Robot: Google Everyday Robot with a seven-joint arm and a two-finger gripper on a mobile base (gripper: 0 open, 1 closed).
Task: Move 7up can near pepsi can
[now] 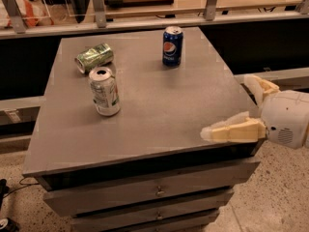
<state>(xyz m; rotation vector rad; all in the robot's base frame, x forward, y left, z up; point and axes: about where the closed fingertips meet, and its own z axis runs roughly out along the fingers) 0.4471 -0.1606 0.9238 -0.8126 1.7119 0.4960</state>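
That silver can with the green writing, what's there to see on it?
The 7up can is silver-white aluminium with green lettering and a silver top. It stands upright on the left part of the grey table, in front of a lying green can but apart from it. The gripper, open, is far off at the right edge.

The 7up can (104,92) is standing left on the worktop (159,105), pepsi can (172,46) behind-right, claw (226,106) hanging over the right edge.
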